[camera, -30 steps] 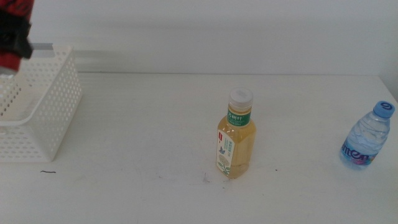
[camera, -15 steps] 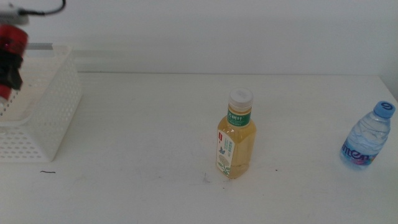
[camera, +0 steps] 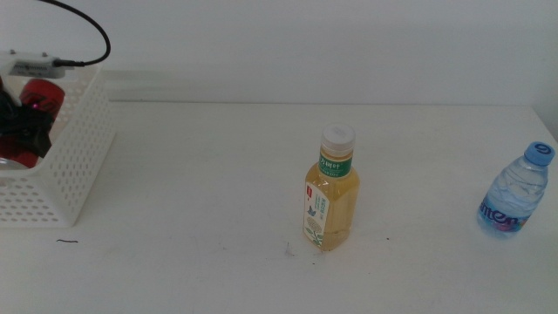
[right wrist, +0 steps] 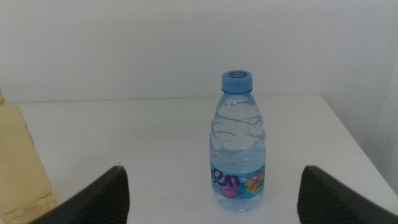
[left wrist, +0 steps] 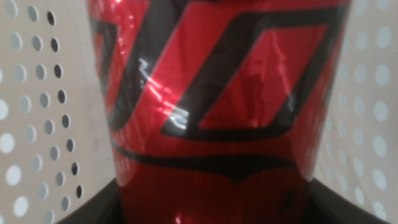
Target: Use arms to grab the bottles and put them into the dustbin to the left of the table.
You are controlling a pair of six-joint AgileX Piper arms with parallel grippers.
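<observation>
A: While the left gripper [camera: 24,131] hangs inside the dustbin [camera: 78,157], what does the middle view show?
B: Its jaws clamp the red can [camera: 39,94]; releasing comes next. Tea bottle [camera: 330,199] stands mid-table.
A: Left wrist view?
B: Can fills it; lettering unreadable.
A: Right wrist view?
B: Right gripper [right wrist: 211,199], jaws wide and empty, faces the water bottle [right wrist: 237,144]; label partly reads "en".

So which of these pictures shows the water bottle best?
The right wrist view: the water bottle stands whole and upright in the middle, between the open right gripper. The middle view shows it small at the table's right edge. The left wrist view shows only the red can.
</observation>
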